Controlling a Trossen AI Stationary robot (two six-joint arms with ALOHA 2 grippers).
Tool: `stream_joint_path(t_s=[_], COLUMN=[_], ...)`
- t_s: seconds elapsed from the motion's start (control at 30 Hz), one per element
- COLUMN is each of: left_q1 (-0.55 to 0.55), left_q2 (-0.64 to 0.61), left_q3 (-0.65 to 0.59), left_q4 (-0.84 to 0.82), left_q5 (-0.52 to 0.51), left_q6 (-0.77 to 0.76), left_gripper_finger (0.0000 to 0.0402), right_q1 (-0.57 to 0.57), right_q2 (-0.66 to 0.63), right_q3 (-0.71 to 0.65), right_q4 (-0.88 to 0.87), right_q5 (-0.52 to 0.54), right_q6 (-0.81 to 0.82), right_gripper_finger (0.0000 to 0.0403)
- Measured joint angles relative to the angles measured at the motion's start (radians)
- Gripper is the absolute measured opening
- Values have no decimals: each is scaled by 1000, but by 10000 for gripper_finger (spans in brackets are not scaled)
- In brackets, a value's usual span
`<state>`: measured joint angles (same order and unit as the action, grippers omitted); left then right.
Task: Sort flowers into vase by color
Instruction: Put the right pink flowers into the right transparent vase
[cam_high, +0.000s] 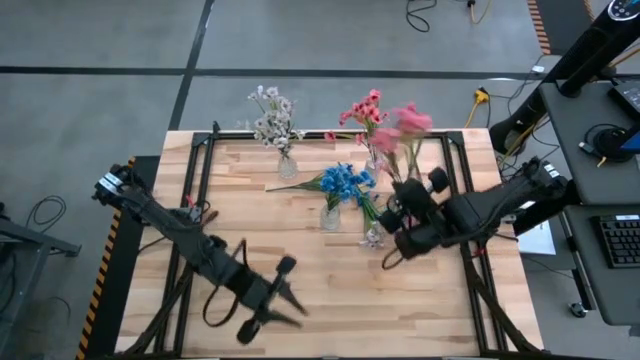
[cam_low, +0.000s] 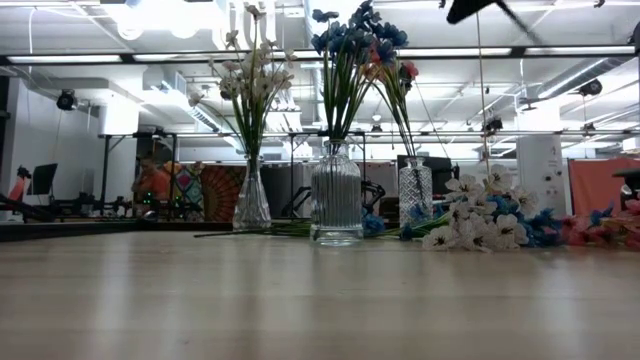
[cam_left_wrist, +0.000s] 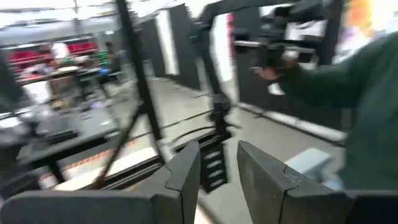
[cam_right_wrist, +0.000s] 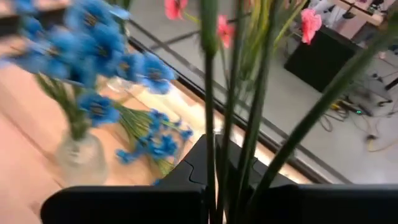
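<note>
Wooden tabletop (cam_high: 340, 290): the right gripper (cam_high: 397, 222), clamped on green stems of pink flowers (cam_high: 400, 127), sits beside the clear glass vase of blue flowers (cam_high: 345, 182). Left gripper (cam_high: 290, 305) hovers slightly parted, empty, near the front edge.

In the right wrist view, the green stems (cam_right_wrist: 231, 124) run down between the fingers (cam_right_wrist: 186, 180) and out of sight, so the contact itself is hidden; their tops are cut off by the edge. Beyond the left fingers (cam_left_wrist: 186, 171), the room is motion-blurred, and a person's green sleeve (cam_left_wrist: 348, 81) is cut off at the edge. In the low view, a dark arm part (cam_low: 480, 10) shows only partly, and it belongs to the right arm.
</note>
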<state>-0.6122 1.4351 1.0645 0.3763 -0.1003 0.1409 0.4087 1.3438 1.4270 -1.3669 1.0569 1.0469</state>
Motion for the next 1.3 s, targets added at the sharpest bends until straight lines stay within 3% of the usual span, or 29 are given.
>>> stream_joint_path(t_s=[0.17, 0.33, 0.47, 0.73, 0.9, 1.03, 1.3], left_q1=[74, 131, 158, 200, 250, 305, 367], left_q2=[-65, -99, -106, -93, -38, 29, 100], left_q3=[-1, -1, -1, -1, -1, -1, -1], left_q4=[-120, -147, -148, -134, -31, 87, 190], left_q5=[-120, -164, -164, -171, -166, -104, -95], left_q6=[7, 36, 61, 110, 129, 128, 121], left_gripper_finger=[91, 91, 91, 91, 91, 91, 91], right_q1=[-101, -197, -235, -237, -237, -237, -237], right_q2=[-68, -178, -273, -417, -481, -536, -608], right_q3=[-39, -96, -136, -174, -264, -366, -558], right_q4=[121, 320, 432, 532, 822, 1061, 1376], right_q5=[-87, -203, -271, -291, -510, -696, -862], right_q6=[-243, -475, -589, -691, -852, -935, -961], right_gripper_finger=[12, 12, 12, 12, 12, 12, 12])
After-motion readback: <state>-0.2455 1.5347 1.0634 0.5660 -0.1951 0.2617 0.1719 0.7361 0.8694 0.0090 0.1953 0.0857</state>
